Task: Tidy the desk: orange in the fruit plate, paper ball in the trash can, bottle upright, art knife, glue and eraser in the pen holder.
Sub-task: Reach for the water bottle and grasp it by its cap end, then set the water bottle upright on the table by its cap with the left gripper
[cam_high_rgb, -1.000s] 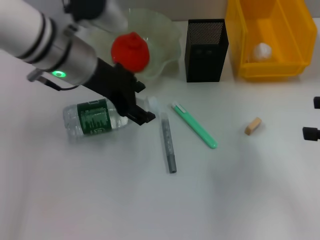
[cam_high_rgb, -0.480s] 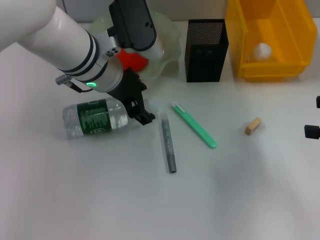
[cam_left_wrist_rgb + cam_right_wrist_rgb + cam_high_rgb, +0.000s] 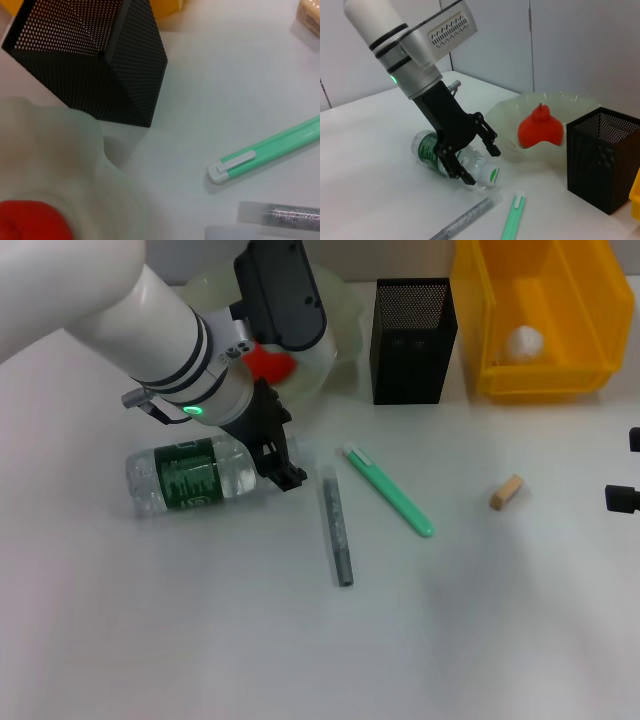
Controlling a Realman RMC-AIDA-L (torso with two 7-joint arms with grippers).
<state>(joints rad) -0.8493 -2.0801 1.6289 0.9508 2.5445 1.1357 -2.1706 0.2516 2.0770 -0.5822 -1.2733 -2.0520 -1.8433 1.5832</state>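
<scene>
White desk point(image 3: 200, 640), left gripper point(image 3: 479, 160) spread empty above bottle point(image 3: 190, 476)

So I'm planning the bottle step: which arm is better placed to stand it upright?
Probably the left: the left gripper hangs open right over the cap end of the lying bottle, while the right gripper sits at the table's far right edge.

White tabletop point(image 3: 200, 640) — grey wall panels point(image 3: 580, 45) behind, vertical seams.
</scene>
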